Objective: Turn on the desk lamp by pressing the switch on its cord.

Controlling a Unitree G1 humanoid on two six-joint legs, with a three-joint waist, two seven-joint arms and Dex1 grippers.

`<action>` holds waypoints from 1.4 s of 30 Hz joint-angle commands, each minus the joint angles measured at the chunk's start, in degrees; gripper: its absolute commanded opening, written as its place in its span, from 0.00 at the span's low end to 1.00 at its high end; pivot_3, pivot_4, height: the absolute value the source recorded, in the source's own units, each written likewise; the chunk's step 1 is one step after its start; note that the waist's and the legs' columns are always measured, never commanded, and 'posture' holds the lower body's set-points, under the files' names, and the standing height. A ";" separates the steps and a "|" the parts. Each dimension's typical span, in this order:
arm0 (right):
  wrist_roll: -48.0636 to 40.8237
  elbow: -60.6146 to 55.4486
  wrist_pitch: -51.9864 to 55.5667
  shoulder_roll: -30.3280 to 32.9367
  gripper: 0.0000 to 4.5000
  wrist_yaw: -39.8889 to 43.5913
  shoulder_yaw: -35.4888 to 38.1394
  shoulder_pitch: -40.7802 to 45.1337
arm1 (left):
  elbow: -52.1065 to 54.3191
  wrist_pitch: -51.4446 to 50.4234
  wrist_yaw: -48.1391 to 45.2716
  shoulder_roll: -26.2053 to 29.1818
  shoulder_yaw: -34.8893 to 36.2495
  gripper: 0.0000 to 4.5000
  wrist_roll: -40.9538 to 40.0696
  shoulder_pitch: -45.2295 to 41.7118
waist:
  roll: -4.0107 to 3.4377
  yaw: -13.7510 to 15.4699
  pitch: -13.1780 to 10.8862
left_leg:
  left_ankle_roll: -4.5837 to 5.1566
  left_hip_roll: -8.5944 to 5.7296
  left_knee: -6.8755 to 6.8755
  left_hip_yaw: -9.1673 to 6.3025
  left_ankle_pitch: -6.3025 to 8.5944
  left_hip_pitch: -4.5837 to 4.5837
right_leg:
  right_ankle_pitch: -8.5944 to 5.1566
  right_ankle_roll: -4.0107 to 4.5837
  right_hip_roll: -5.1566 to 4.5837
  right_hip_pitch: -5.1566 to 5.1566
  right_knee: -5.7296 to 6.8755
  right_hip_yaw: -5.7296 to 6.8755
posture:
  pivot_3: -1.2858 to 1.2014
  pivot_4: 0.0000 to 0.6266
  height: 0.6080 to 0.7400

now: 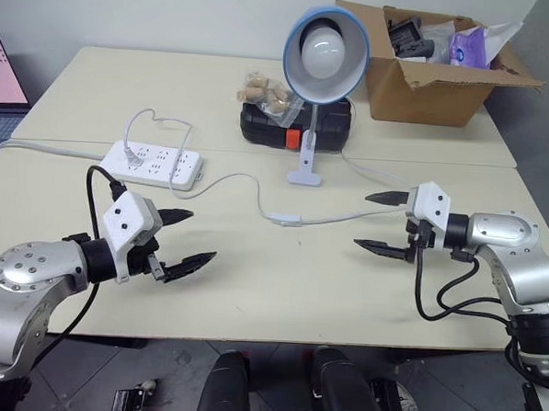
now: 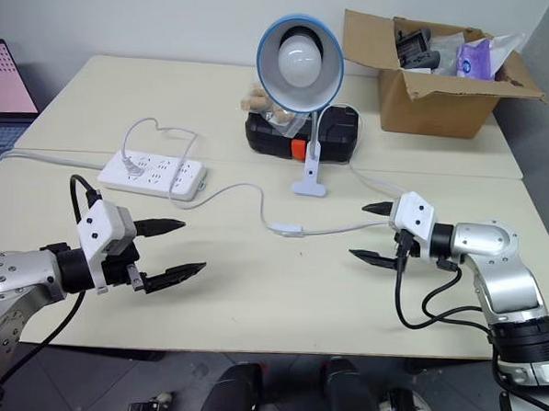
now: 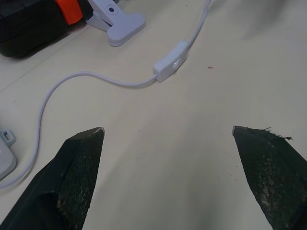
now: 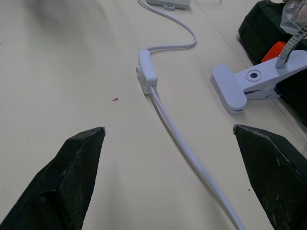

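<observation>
The switch lies on the counter along the cord, in front of the unlit desk lamp, between the left hand and right hand, both spread wide and holding nothing

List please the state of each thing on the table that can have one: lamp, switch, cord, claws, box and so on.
Blue-shaded desk lamp: upright, bulb unlit.
Small white inline switch: flat on the table, untouched.
Thin white cord: slack, plugged into the power strip.
White multi-socket power strip: flat on the table.
Left claw: open, empty.
Right claw: open, empty.
Brown cardboard box: flaps open, items inside.
Black plastic case: closed.
</observation>
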State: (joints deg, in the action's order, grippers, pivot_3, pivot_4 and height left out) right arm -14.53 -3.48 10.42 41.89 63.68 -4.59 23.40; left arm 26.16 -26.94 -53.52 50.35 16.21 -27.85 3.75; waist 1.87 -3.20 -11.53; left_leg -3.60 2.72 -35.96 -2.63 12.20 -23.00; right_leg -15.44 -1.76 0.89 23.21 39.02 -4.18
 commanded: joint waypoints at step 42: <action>8.23 9.60 11.18 -15.45 1.00 -5.63 -16.46 18.87 | -6.80 13.72 -7.46 1.43 -6.03 0.99 8.26 -5.20 | 0.00 -0.10 0.00 | 0.00 0.01 0.01 0.01 0.00 -0.06 | 0.00 0.02 0.01 0.07 0.01 0.02 | 0.52 0.24 1.00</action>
State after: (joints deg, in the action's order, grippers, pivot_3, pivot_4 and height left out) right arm -7.39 4.04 22.97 27.12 57.03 -20.66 39.66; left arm 18.82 -14.45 -60.84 51.62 10.31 -19.88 -0.83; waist 1.87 -3.31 -11.53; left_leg -3.60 2.73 -35.94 -2.62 12.20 -23.05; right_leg -15.44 -1.74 0.90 23.28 39.02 -4.16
